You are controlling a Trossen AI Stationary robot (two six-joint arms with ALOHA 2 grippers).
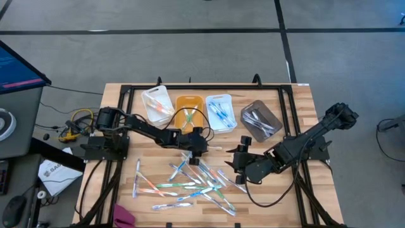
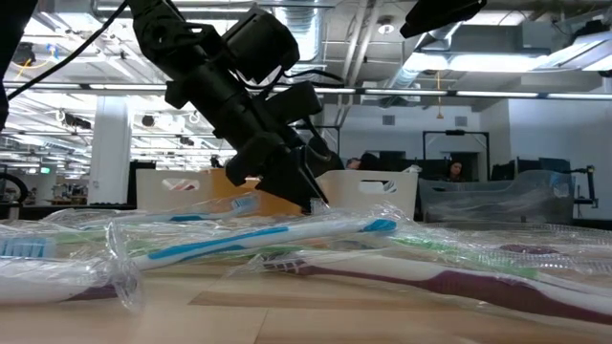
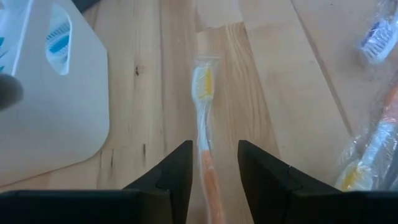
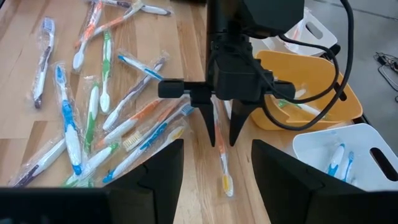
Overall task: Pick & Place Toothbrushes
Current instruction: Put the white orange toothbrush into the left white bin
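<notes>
My left gripper (image 1: 197,147) (image 4: 224,140) is open and points slanting down near the table's middle. Its two fingers (image 3: 177,177) stand on either side of an orange-handled toothbrush (image 3: 204,87) (image 4: 224,169), which lies flat on the wood in a clear wrapper. I see a gap on each side of the handle. Several more wrapped toothbrushes (image 1: 190,183) (image 4: 93,118) lie scattered toward the near edge. My right gripper (image 1: 239,162) (image 4: 214,180) hovers open above the table, to the right of the left gripper, with nothing between its fingers.
Four bins stand in a row at the far side: a white one (image 1: 158,104), an orange one (image 1: 190,111) (image 4: 311,93), a white one with blue brushes (image 1: 220,112) (image 4: 336,155), and a grey one (image 1: 261,120). A magenta cloth (image 1: 124,216) lies at the near left.
</notes>
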